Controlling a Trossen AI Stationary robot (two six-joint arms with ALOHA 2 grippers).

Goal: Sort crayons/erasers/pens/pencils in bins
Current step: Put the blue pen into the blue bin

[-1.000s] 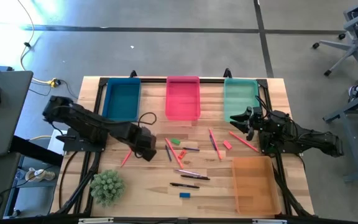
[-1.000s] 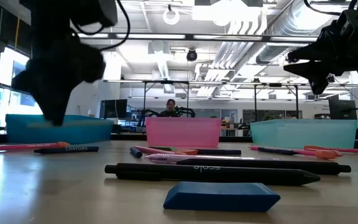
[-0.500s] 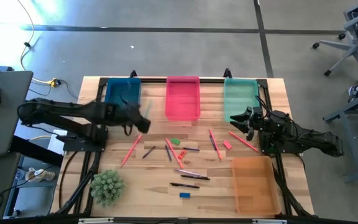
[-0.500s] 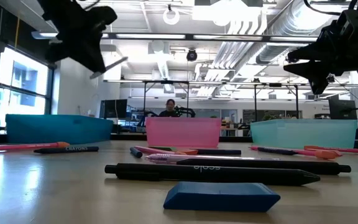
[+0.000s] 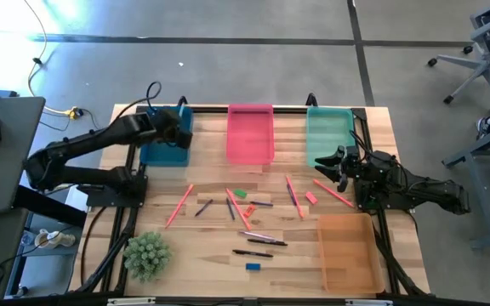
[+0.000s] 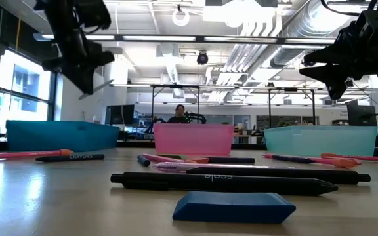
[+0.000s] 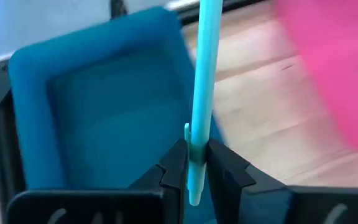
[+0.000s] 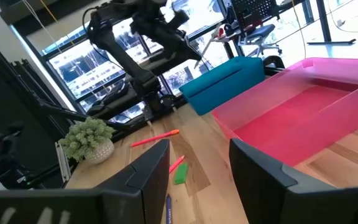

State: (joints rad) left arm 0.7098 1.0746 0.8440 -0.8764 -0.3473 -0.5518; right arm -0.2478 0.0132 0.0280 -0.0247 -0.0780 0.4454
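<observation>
pencil [image 7: 205, 93], a pale teal stick, is pinched in my left gripper [image 7: 194, 167] above the dark blue bin [image 5: 167, 136], while my right gripper [image 8: 199, 163] hangs spread near the teal-green bin [image 5: 328, 133].

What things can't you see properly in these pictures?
- Left end effector, high view: its fingertips are hard to make out above the dark blue bin.
- Teal stick, left wrist view: its far end is cut off by the picture's edge.
- Dark blue bin, low view: its inside is hidden by its own wall.
</observation>
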